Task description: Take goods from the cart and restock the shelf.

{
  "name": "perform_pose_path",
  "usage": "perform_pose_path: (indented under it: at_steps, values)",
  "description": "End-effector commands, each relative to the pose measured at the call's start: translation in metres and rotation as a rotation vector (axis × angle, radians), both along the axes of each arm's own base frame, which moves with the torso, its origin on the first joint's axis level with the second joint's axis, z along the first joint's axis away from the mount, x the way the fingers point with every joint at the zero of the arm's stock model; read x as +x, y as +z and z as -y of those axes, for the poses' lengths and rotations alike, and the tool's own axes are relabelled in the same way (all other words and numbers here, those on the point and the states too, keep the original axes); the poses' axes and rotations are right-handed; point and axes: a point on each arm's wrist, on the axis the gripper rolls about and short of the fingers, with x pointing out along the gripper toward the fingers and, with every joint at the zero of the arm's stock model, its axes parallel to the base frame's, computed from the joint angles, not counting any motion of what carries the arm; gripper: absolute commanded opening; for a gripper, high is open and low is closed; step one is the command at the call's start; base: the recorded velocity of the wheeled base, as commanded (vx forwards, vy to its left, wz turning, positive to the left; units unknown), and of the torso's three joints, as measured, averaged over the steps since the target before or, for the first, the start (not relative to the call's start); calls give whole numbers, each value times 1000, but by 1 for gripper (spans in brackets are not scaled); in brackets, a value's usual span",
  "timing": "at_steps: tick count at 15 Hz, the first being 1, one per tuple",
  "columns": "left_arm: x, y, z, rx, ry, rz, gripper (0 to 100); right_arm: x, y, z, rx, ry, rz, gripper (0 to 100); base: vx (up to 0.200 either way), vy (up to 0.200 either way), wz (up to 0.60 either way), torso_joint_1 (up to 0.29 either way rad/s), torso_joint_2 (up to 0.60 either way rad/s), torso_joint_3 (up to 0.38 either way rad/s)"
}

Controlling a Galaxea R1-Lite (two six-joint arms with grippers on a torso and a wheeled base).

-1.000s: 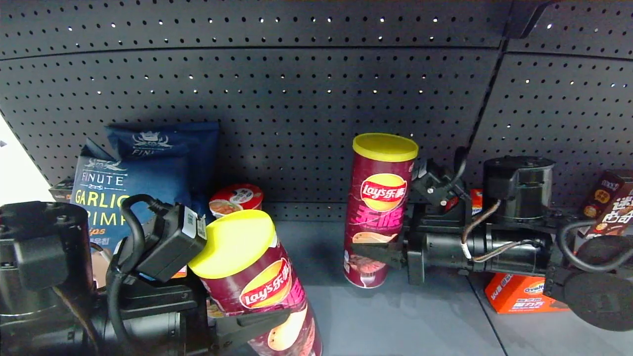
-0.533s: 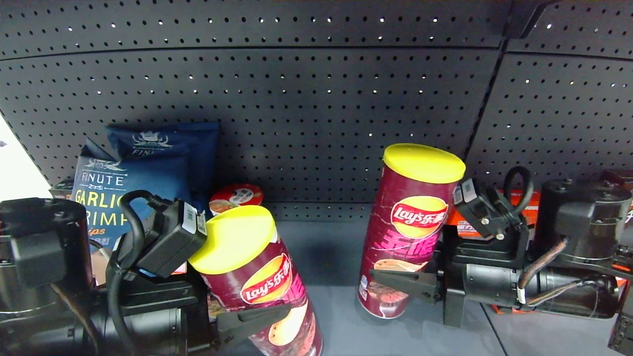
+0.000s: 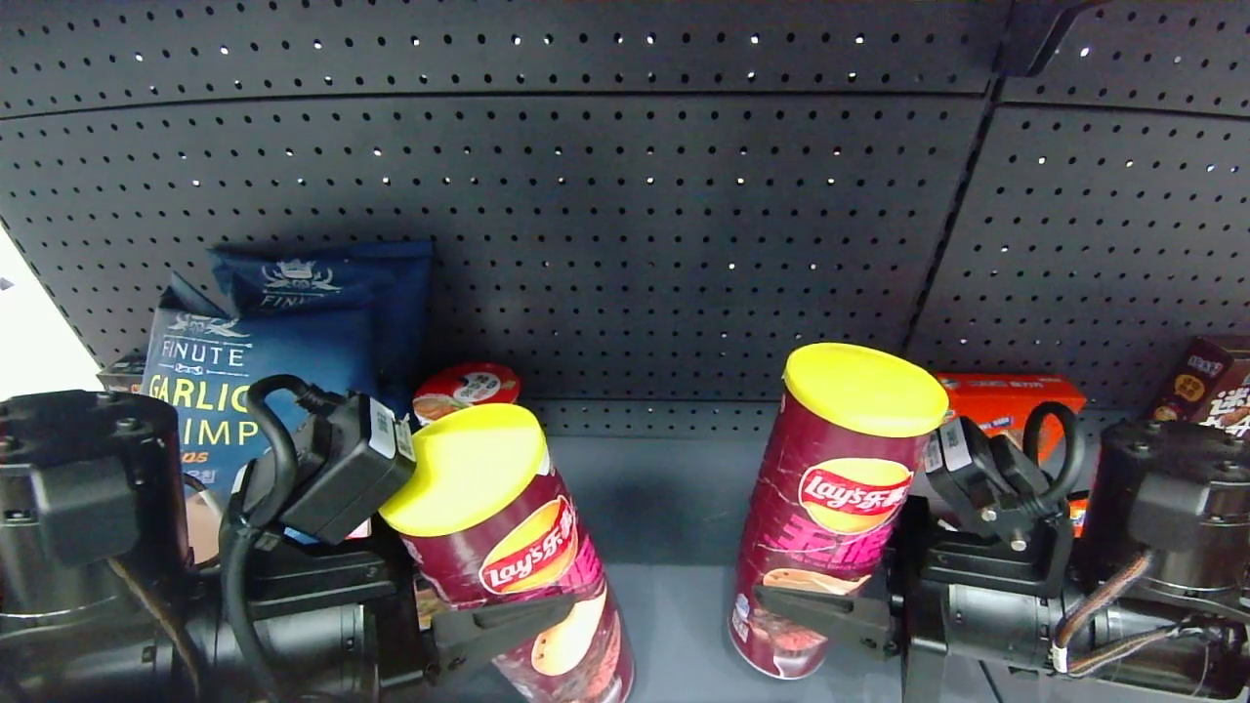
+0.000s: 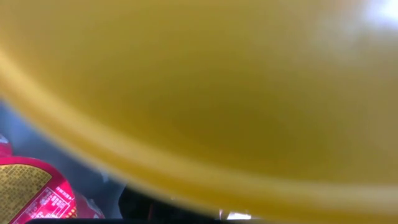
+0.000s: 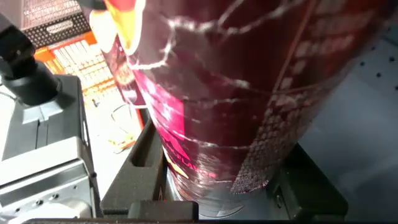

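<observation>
**Hazards.** Both cans are gripped low on the body, so each is probably top-heavy. If released while leaning, either could topple onto the shelf [image 3: 674, 596]. The left can [image 3: 508, 547] leans more, its lid tipped toward its own wrist. The cup [image 3: 467, 389] and bags [image 3: 254, 361] stand close behind it.

**Left tool** [image 3: 527, 625]. Clamped around the left can. The arm lies low and level at the shelf's left front, fingers horizontal.

**Right tool** [image 3: 796, 615]. Clamped around the right can [image 3: 840, 508] near its base. The arm lies level at the right front. This can is slightly tilted and well apart from the other; contact with the shelf cannot be told.
</observation>
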Motion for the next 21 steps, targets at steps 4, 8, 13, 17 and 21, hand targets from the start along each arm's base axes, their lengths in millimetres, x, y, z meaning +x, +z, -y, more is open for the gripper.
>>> perform_pose_path:
  at_steps: [4,8,13,17,21]
  values:
    - [7,2,4,0,1,-1,0,3,-12,-1,-27,3,-34,0,0,0,0,0,0,0]
    - [12,3,7,1,4,-1,0,3,-25,-3,-55,11,-59,0,0,0,0,0,0,0]
    - [19,4,13,2,-1,1,0,6,-31,-4,-68,6,-76,0,0,0,0,0,0,0]
    - [18,3,13,4,-1,-2,0,11,-35,-8,-70,6,-78,0,0,0,0,0,0,0]
    - [18,3,13,4,-1,-3,0,10,-34,-8,-64,9,-69,100,0,0,0,0,0,0]
